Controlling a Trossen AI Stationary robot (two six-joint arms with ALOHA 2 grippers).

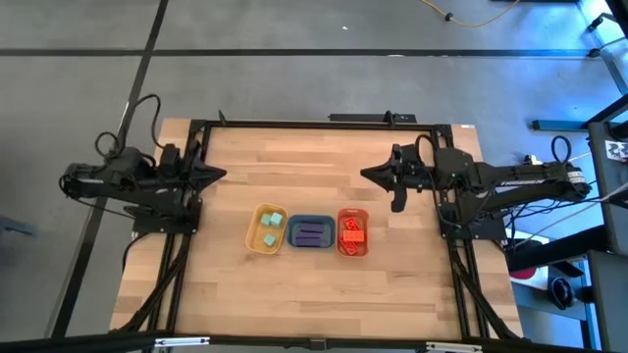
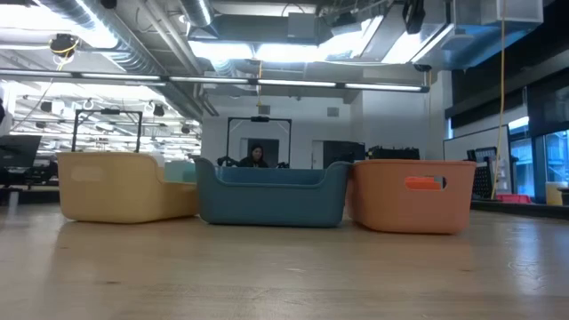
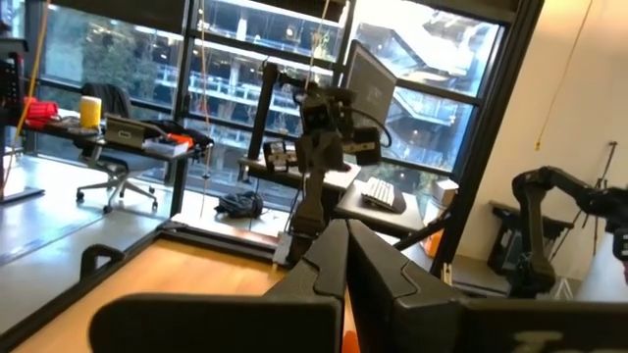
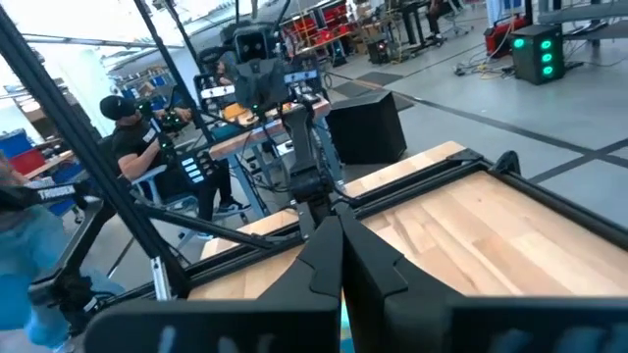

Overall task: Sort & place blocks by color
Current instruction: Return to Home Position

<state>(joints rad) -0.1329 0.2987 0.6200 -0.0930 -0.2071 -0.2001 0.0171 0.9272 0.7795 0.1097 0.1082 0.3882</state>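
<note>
the three trays sit side by side in a row near the middle of the table (image 1: 324, 157), each close against the next. from above, the yellow tray (image 1: 254, 235) is nearest the left arm, the blue tray (image 1: 310, 219) is in the centre and the orange tray (image 1: 352, 211) is nearest the right arm.

the mint-green cubes (image 1: 272, 221) lie inside the yellow tray, the purple bars (image 1: 312, 234) lie flat in the blue tray, and the orange-red bricks (image 1: 352, 232) are heaped in the orange tray. in the low view a bit of orange-red shows through the orange tray's handle slot. no block lies on the bare wood.

the left end effector (image 1: 222, 175) hangs over the left side of the table, well apart from the trays, pointing inward. its fingers are pressed together and hold nothing. the right end effector (image 1: 365, 175) mirrors it over the right side, its fingers likewise together and empty. each wrist view looks along its closed fingers to the other arm across the table.

beyond the table, in the low view, a person (image 2: 256, 156) shows behind the blue tray.
</note>
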